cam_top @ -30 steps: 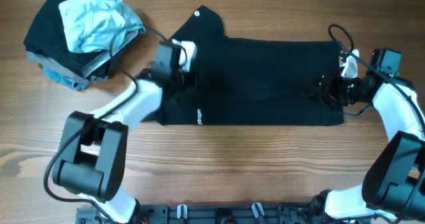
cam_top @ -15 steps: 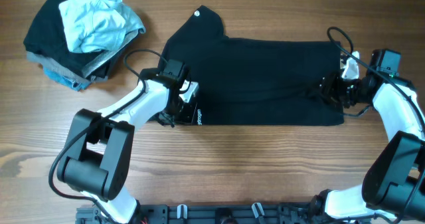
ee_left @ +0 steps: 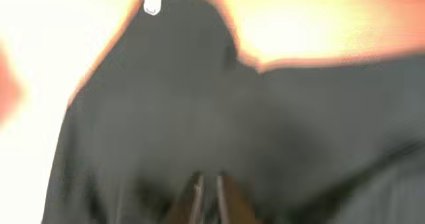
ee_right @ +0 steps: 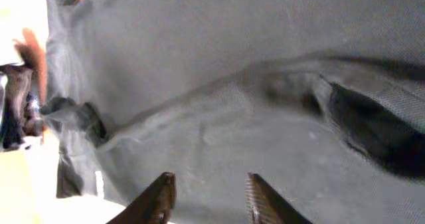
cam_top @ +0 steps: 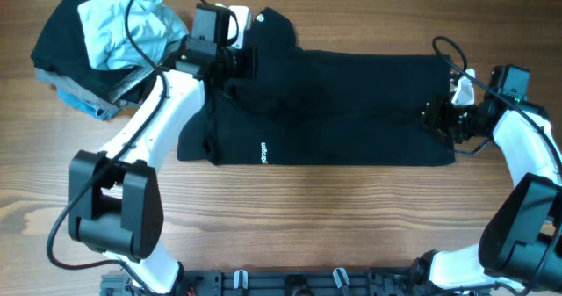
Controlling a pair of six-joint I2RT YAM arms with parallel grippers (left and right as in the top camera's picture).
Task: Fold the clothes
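The clothes, a black shirt (cam_top: 351,107), lie spread flat across the middle of the table. A white neck tag (cam_top: 261,18) shows at the upper left and white lettering (cam_top: 262,151) near the lower hem. My left gripper (cam_top: 248,63) sits over the shirt's upper left part. In the blurred left wrist view its fingers (ee_left: 208,179) stand almost together over the dark fabric (ee_left: 199,104), and I cannot tell whether any cloth is pinched. My right gripper (cam_top: 432,116) is at the shirt's right edge. It is open (ee_right: 210,177) above the fabric (ee_right: 232,117), with nothing between the fingers.
A heap of other garments sits at the back left corner, a pale blue one (cam_top: 132,28) on top of dark ones (cam_top: 57,46), with grey and blue cloth (cam_top: 97,103) below. Bare wooden table (cam_top: 307,217) runs along the front.
The left arm swung from the shirt's lower left hem up to its upper left part. The lower left corner now spreads further left. The right gripper's fingers opened wider in place.
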